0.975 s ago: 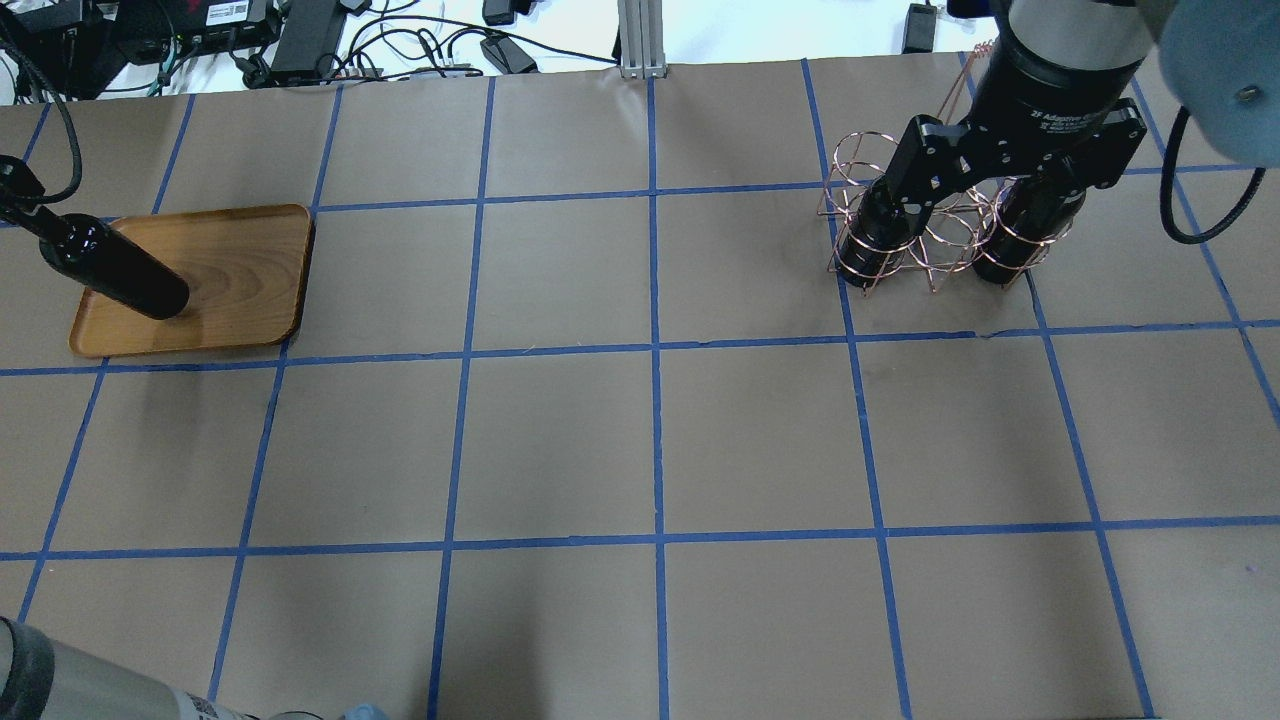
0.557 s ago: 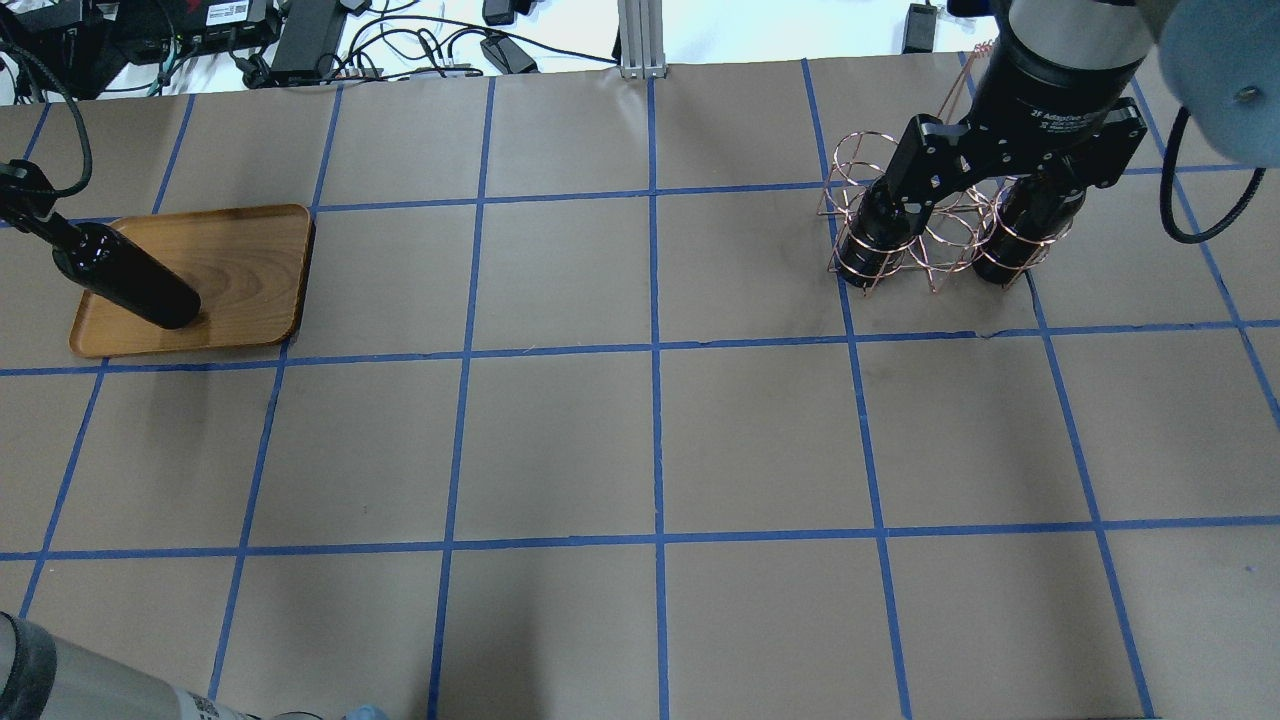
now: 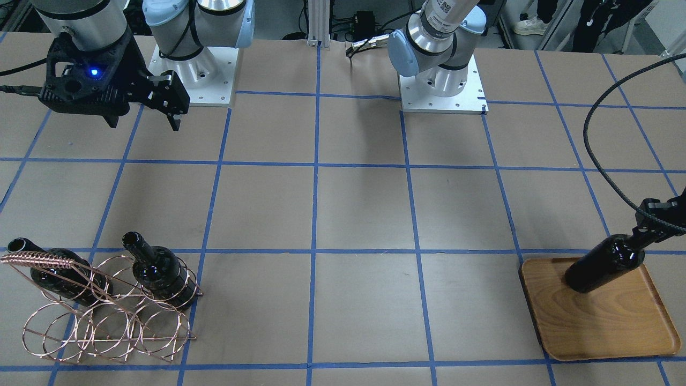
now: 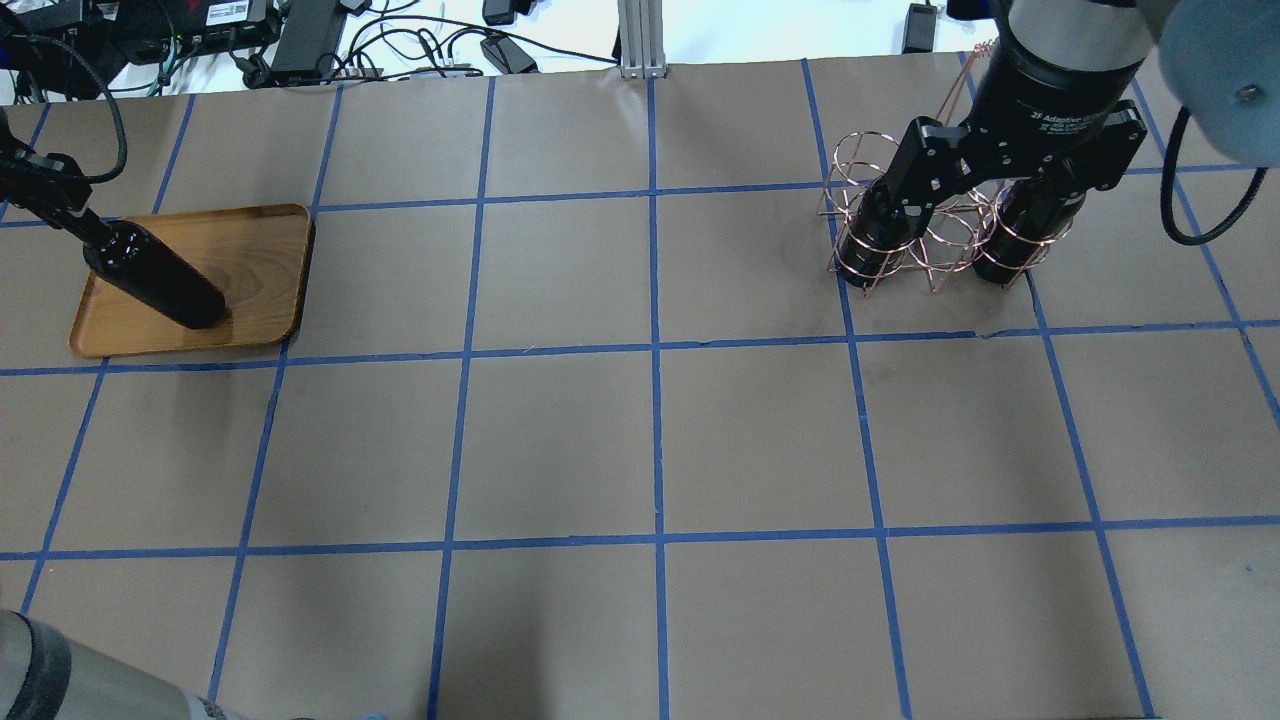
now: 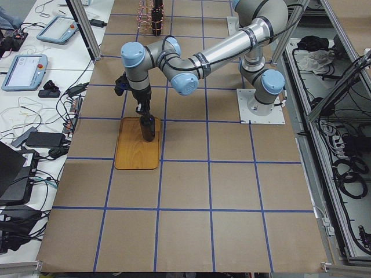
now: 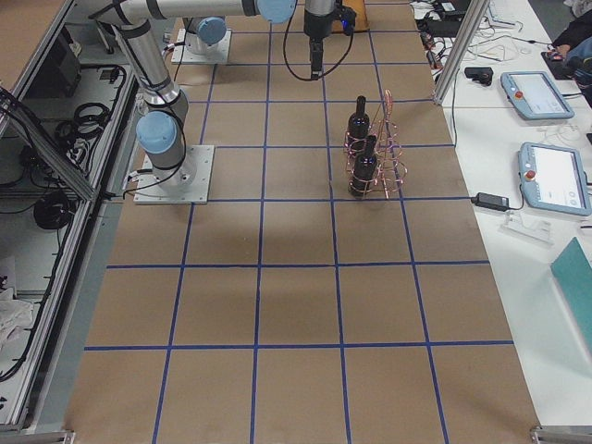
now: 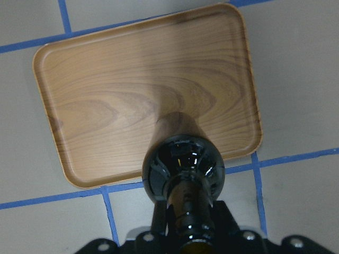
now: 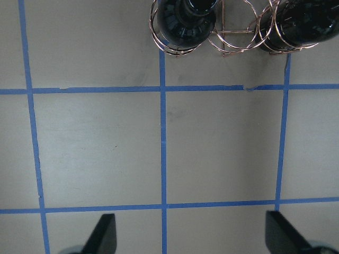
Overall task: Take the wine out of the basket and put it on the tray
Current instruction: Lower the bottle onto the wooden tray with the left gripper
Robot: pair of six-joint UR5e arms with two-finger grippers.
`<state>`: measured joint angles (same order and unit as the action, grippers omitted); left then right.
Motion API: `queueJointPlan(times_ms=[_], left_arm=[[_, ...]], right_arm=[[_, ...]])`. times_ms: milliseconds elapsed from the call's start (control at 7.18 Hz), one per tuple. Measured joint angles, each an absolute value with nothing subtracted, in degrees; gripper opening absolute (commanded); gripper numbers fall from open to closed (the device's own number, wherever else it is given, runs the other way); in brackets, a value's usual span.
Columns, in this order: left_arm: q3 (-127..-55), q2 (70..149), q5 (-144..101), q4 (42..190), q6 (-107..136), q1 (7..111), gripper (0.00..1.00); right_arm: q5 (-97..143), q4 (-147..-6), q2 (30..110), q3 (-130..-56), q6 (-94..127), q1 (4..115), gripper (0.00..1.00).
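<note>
Wine bottle [image 4: 160, 285] upright over the wooden tray [image 4: 260, 260], its neck clamped in the left gripper [image 3: 646, 230]. Right gripper [image 8: 193, 233] hangs with jaws spread wide near the wire basket [image 3: 107, 332], which holds two more bottles [image 3: 161, 273].

Left arm stretched far out to its own side, wrist pointing straight down. Left gripper [image 4: 65, 200] clamped on the neck of the wine [image 4: 160, 285]. Right arm raised, wrist down. Right gripper [image 8: 193, 235] has its fingers [image 8: 106, 233] spread wide and grips nothing.
</note>
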<state>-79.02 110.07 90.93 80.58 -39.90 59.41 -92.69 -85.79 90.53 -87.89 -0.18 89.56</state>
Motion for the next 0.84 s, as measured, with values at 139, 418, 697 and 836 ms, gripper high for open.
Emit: queueJointPlan(times_ms=[139,418,697,836], left_arm=[[-79.06,110.29,90.91,80.59,-39.62,59.52,0.07],[-79.13,110.6,90.7,80.6,-39.48,59.58,0.7],[-79.23,110.52,90.77,80.6,-39.46,59.55,0.73],[-79.33,110.19,90.64,80.6,-39.46,59.4,0.73]], right_arm=[[-92.7,-85.79,90.53,-87.89,-0.18,89.56,1.0],[-92.72,-85.78,90.53,-87.89,-0.18,89.56,1.0],[-92.72,-85.8,90.53,-87.89,-0.18,89.56,1.0],[-92.72,-85.86,90.5,-87.89,-0.18,89.56,1.0]])
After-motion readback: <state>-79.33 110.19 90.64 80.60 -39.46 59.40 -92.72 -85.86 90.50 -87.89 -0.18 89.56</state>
